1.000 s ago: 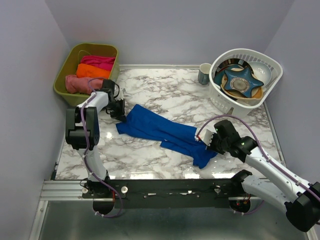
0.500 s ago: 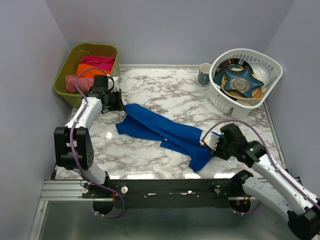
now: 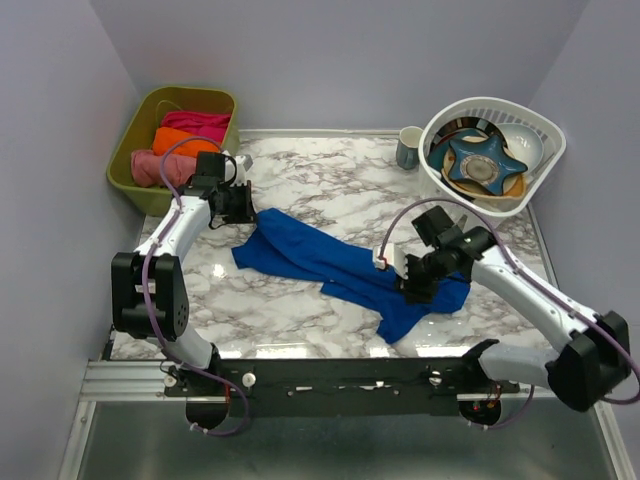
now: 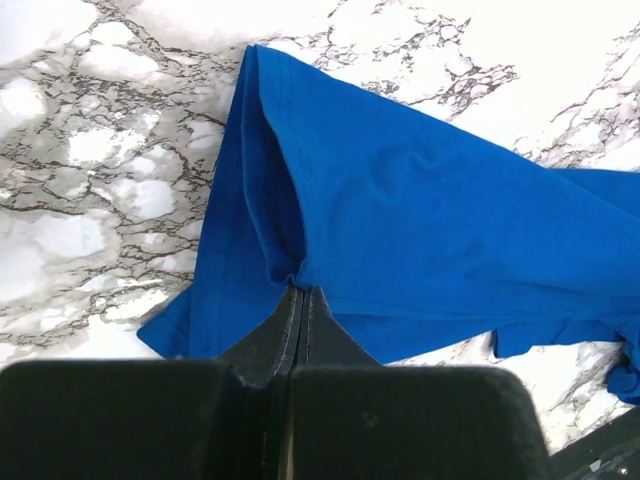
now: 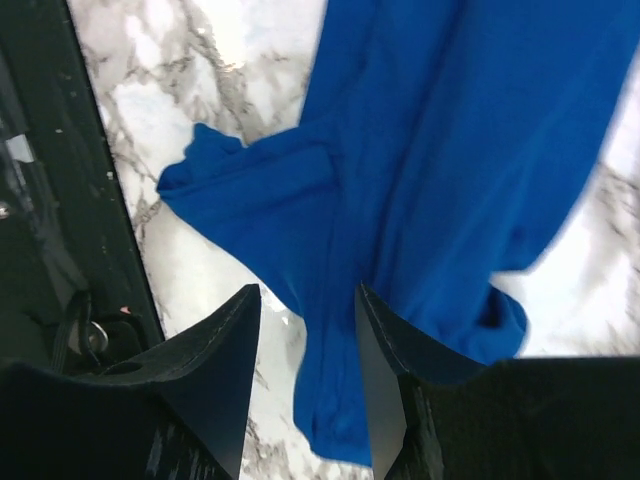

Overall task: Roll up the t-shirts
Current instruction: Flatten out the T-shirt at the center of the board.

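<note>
The royal-blue t-shirt (image 3: 320, 255) lies bunched into a long diagonal strip across the marble table (image 3: 330, 180). My left gripper (image 3: 243, 205) is at its upper left end. In the left wrist view the left gripper (image 4: 300, 288) is shut, pinching a fold of the blue t-shirt (image 4: 420, 220) at its fingertips. My right gripper (image 3: 412, 288) hovers over the shirt's lower right end. In the right wrist view the right gripper (image 5: 305, 295) is open, with the t-shirt (image 5: 420, 150) lying loose below the gap. No chest graphic shows.
A green bin (image 3: 215, 100) with rolled pink, orange and red cloths stands at the back left. A white basket (image 3: 435, 195) of dishes and a mug (image 3: 409, 147) stand at the back right. The dark front rail (image 3: 330, 375) runs close to the shirt's lower end.
My right gripper has opened, let go of the shirt's right end and swung up over it. My left gripper has drawn the upper left end slightly back.
</note>
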`<action>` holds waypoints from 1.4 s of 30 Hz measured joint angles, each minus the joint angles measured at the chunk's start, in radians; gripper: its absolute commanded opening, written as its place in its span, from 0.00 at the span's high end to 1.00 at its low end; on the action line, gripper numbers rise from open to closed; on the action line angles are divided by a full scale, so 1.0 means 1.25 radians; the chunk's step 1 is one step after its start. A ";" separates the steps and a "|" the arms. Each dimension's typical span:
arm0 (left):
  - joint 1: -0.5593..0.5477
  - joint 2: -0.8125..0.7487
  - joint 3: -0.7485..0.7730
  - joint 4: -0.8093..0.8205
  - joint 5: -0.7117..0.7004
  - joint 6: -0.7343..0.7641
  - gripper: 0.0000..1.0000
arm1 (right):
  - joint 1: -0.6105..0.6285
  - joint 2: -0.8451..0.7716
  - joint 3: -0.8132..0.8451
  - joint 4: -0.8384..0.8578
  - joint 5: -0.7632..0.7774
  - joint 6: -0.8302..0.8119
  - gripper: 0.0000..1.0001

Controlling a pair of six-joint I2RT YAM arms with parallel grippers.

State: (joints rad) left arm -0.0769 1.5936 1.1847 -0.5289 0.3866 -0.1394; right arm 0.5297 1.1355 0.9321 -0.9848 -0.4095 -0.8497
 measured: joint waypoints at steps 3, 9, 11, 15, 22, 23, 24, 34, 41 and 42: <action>0.000 0.000 -0.002 0.004 0.000 0.000 1.00 | 0.000 0.092 0.002 -0.003 -0.049 -0.046 0.49; 0.000 -0.006 -0.026 0.013 -0.002 0.004 1.00 | 0.005 0.258 0.104 -0.058 -0.121 -0.163 0.50; 0.000 -0.016 -0.041 0.015 -0.004 0.008 1.00 | 0.011 0.303 0.132 -0.067 -0.135 -0.194 0.50; 0.001 -0.037 -0.058 0.015 -0.008 0.013 1.00 | 0.034 0.346 0.146 -0.079 -0.148 -0.248 0.50; 0.006 -0.045 -0.060 0.016 -0.009 0.018 1.00 | 0.076 0.381 0.146 -0.090 -0.151 -0.331 0.52; 0.007 -0.045 -0.061 0.016 -0.010 0.019 1.00 | 0.079 0.390 0.146 -0.091 -0.151 -0.349 0.52; 0.008 -0.045 -0.061 0.016 -0.010 0.019 1.00 | 0.080 0.395 0.145 -0.091 -0.150 -0.362 0.52; 0.020 -0.045 -0.062 0.016 -0.016 0.023 1.00 | 0.080 0.425 0.103 -0.080 -0.110 -0.436 0.52; 0.023 -0.045 -0.070 0.016 -0.016 0.024 1.00 | 0.080 0.426 0.079 -0.057 -0.095 -0.449 0.53; 0.023 -0.045 -0.070 0.016 -0.016 0.024 1.00 | 0.080 0.426 0.079 -0.053 -0.095 -0.445 0.53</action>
State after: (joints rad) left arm -0.0479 1.5372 1.0966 -0.5095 0.3668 -0.1093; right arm 0.6300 1.6684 1.0309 -1.0512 -0.5278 -1.4063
